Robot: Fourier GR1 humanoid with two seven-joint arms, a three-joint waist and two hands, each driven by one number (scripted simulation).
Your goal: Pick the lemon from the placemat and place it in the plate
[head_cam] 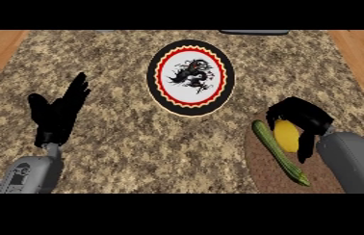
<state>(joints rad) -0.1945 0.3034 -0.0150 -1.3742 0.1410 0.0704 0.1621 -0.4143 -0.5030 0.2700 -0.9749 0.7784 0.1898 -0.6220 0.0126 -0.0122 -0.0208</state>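
Note:
A yellow lemon (286, 135) lies on a brown placemat (266, 169) at the lower right of the counter. My right hand (304, 114) arches over it, fingers and thumb curled round its top and sides. A plate (190, 77) with a black rim, a red ring and a dragon drawing sits at the upper middle, well to the left of the lemon. Over at the left my left hand (58, 111) rests open, fingers up, holding nothing.
A green cucumber (279, 152) lies slantwise on the placemat just left of the lemon, touching or nearly touching it. A dark object (253, 32) shows at the counter's far edge. Wooden strips border the granite counter at both sides.

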